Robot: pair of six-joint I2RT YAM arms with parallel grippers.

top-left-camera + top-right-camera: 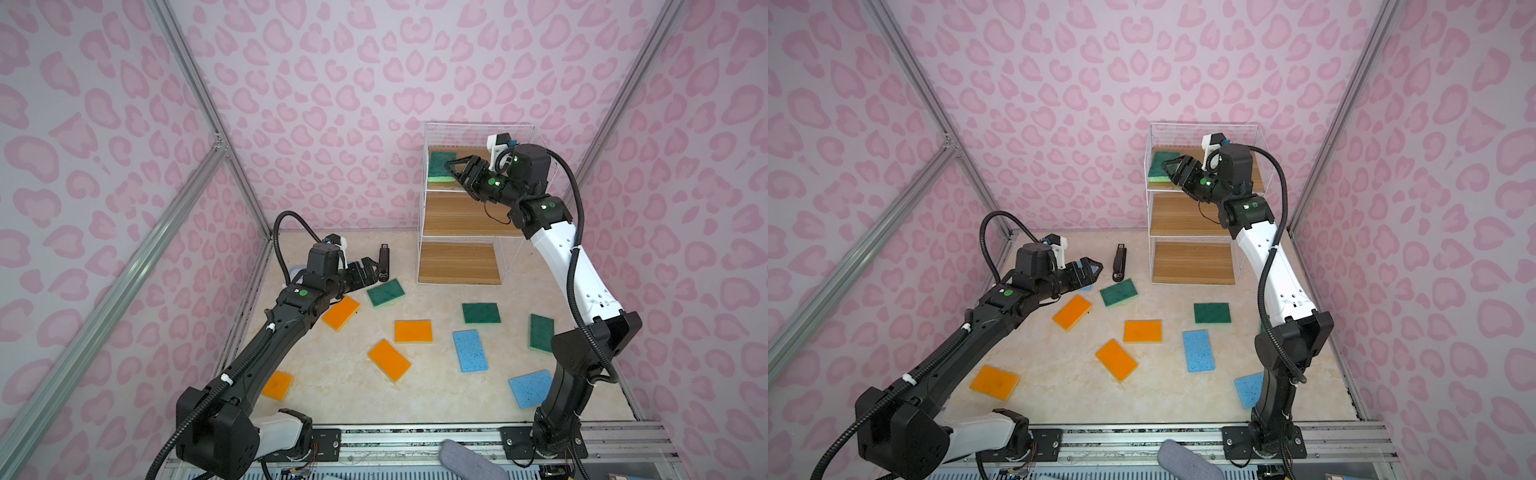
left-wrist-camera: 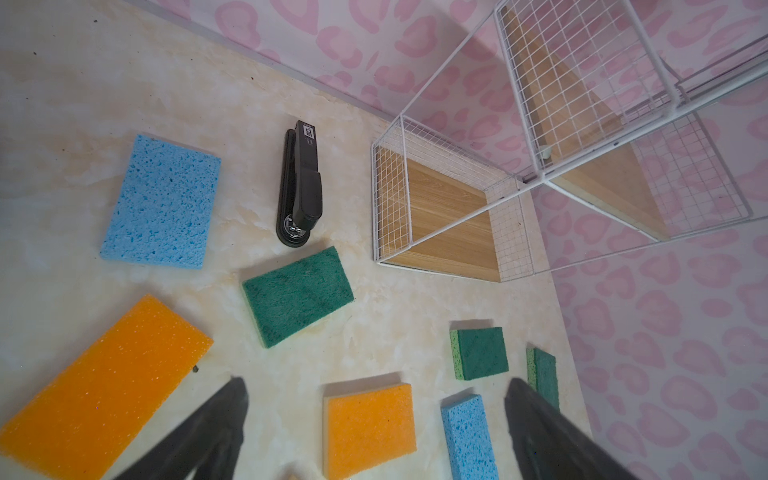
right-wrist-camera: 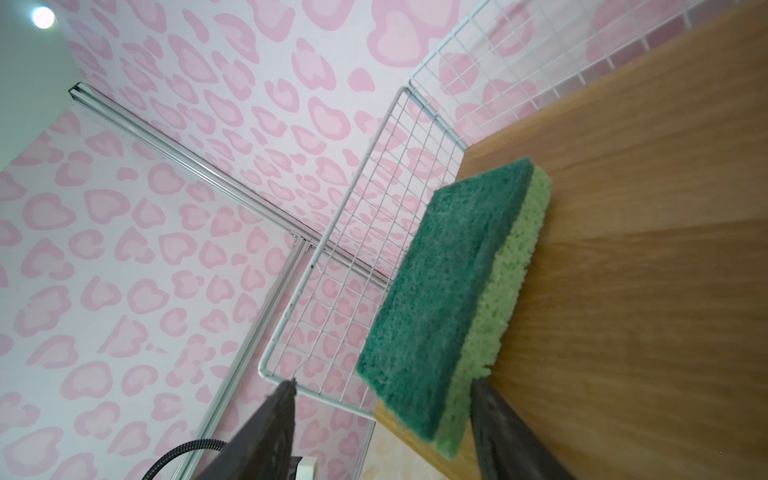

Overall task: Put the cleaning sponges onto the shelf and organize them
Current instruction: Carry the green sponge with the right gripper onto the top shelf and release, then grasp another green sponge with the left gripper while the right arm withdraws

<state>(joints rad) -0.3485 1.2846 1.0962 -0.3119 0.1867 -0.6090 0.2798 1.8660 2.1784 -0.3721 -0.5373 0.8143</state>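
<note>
One green sponge lies flat on the top board of the shelf, near its left mesh side. My right gripper is open, its fingers on either side of that sponge's near end. Several more sponges lie scattered on the table: green, orange and blue. My left gripper hovers open and empty above the table's back left. A blue sponge lies beneath it.
A black stapler lies on the table between my left gripper and the shelf. The pink patterned walls close in on three sides. The shelf's middle and bottom boards are bare. A grey object rests on the front rail.
</note>
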